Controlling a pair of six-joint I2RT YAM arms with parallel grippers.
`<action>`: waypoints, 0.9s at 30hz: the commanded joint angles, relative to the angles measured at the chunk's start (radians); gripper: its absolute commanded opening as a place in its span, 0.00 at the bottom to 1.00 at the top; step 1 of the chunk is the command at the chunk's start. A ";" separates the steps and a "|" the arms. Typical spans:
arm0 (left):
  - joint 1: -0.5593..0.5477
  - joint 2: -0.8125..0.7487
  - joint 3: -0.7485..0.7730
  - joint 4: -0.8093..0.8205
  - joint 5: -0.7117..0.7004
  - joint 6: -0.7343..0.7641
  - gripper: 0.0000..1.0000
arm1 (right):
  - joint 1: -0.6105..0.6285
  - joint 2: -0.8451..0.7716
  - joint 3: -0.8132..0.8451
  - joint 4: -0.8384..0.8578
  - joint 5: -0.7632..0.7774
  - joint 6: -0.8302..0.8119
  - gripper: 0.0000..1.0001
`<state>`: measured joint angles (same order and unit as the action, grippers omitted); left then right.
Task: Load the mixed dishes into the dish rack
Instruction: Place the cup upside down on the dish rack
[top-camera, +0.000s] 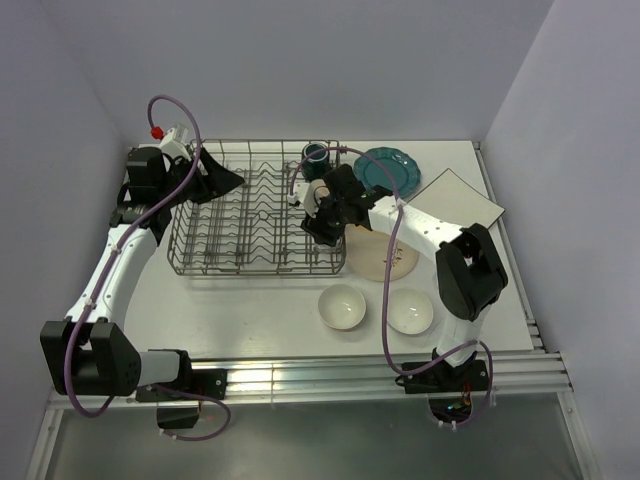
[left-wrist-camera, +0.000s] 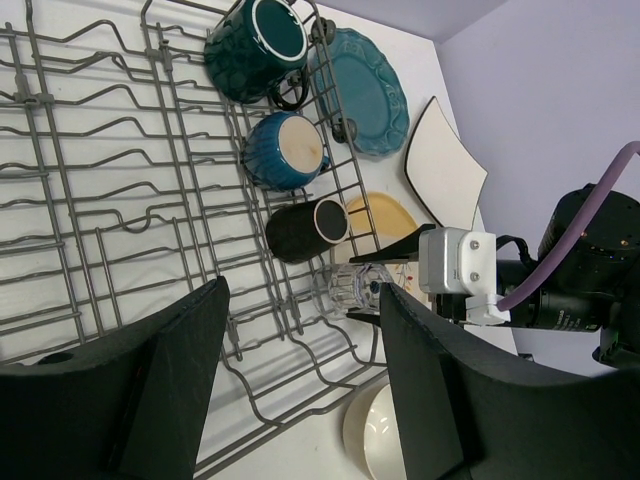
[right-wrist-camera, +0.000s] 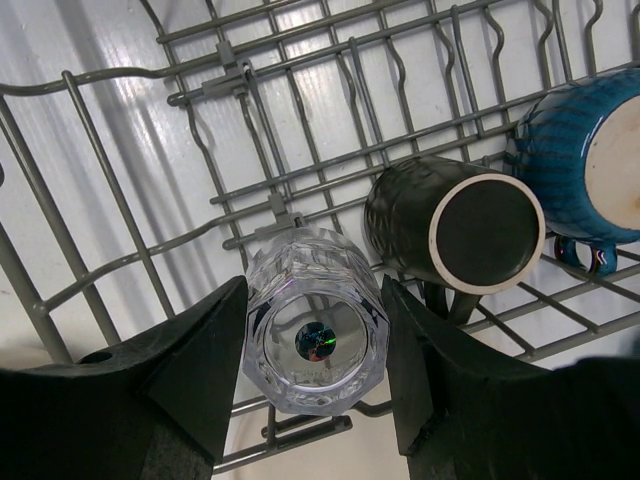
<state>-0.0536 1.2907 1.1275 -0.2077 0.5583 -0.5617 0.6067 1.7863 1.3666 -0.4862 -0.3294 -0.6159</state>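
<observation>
Squarely inside right end effector (right-wrist-camera: 313, 295): glass (right-wrist-camera: 315, 340)

High above near table (top-camera: 250, 300) edge, looking down on everything, far off. On left wrist, looking across rack (left-wrist-camera: 100, 200) toward right arm (left-wrist-camera: 590, 265), mid-range. On right wrist, looking straight down into rack, very close. Shared by wrist views: black mug (left-wrist-camera: 305, 232), glass (left-wrist-camera: 352, 288).
</observation>
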 joint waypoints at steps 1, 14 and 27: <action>0.005 -0.030 -0.006 0.018 -0.009 0.019 0.68 | 0.007 -0.001 -0.007 0.063 -0.005 0.022 0.10; 0.006 -0.033 -0.014 0.011 -0.012 0.017 0.68 | -0.007 0.042 -0.027 0.060 -0.020 0.036 0.26; 0.005 -0.022 -0.012 0.016 -0.003 0.011 0.68 | -0.018 0.048 -0.054 0.063 -0.013 0.033 0.66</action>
<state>-0.0536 1.2884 1.1160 -0.2085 0.5514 -0.5617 0.6003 1.8385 1.3262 -0.4553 -0.3370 -0.5846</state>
